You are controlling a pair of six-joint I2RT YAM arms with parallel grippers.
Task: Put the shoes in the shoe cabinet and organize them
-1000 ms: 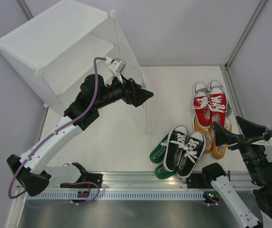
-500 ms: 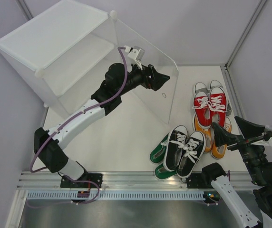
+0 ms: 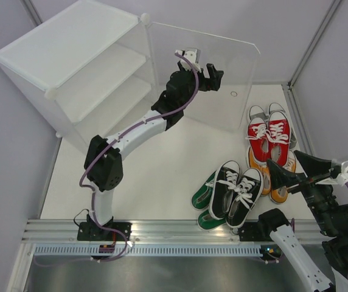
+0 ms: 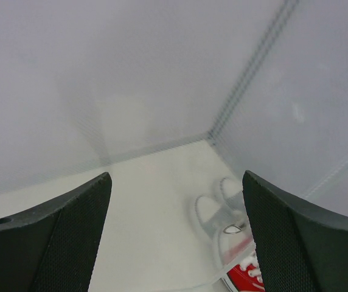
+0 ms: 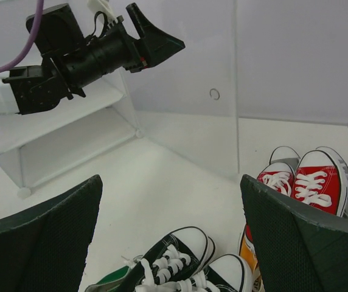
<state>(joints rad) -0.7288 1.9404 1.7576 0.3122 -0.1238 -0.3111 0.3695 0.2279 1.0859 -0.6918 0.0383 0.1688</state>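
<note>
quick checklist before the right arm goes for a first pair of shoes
1. Door of the shoe cabinet wide open: ok.
2. Shelves in view free of shoes: ok.
3. Right gripper open, holding nothing, over the shoe pile: ok.
4. Black pair on top, lying over the green pair, nothing covering it: ok.
5. Left gripper open at the door, holding nothing: ok.
6. Route to the shelves free: not ok, the left arm stretches across the cabinet front.

Shoes (image 3: pixel 238 191) right of the shoe cabinet (image 3: pixel 64 52), on table (image 3: pixel 156 164)
</note>
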